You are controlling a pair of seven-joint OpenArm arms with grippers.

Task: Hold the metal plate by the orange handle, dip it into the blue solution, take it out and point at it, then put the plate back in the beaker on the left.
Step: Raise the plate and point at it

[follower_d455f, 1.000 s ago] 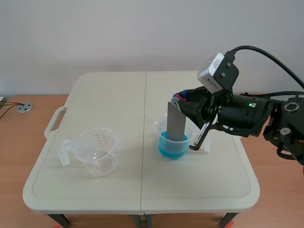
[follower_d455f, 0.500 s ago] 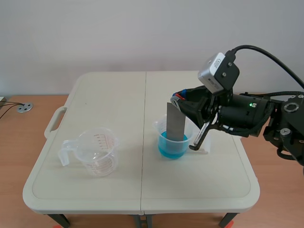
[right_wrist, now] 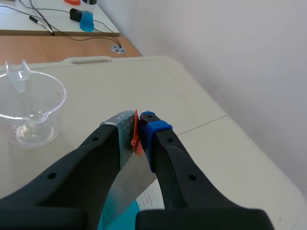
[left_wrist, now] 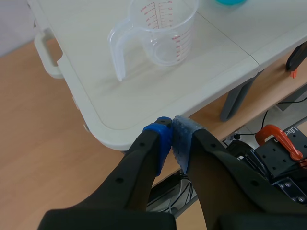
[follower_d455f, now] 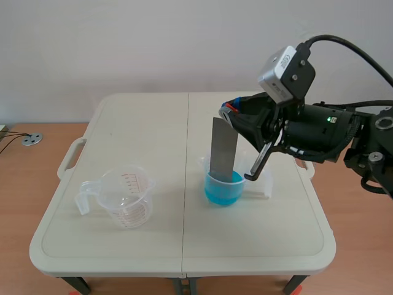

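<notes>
— Lifted, hasn't it? The metal plate [follower_d455f: 223, 149] stands higher out of the blue-solution beaker [follower_d455f: 224, 187] than a moment ago, and the right arm has come up with it.

— Yes. Start at the far left, though. The left gripper [left_wrist: 171, 132] hangs well left of that blue-solution beaker, off the edge of the table [follower_d455f: 147, 117], with its pads pressed together on nothing.

— And the empty beaker [follower_d455f: 126, 196]?

— On the table, left of the blue-solution beaker and well apart from it, upright, handle turned away from it. It has red marks on its side.

— Then the plate itself?

— Nearly upright. Its lower end is inside the rim of the blue-solution beaker, and whether it touches the liquid I cannot tell. Most of the grey sheet stands clear above the rim.

— What holds it?

— The right gripper [follower_d455f: 228, 114], above the blue-solution beaker. From the wrist view its two fingers are clamped on the orange handle [right_wrist: 135, 135] at the plate's top, and the plate hangs down between them.
</notes>
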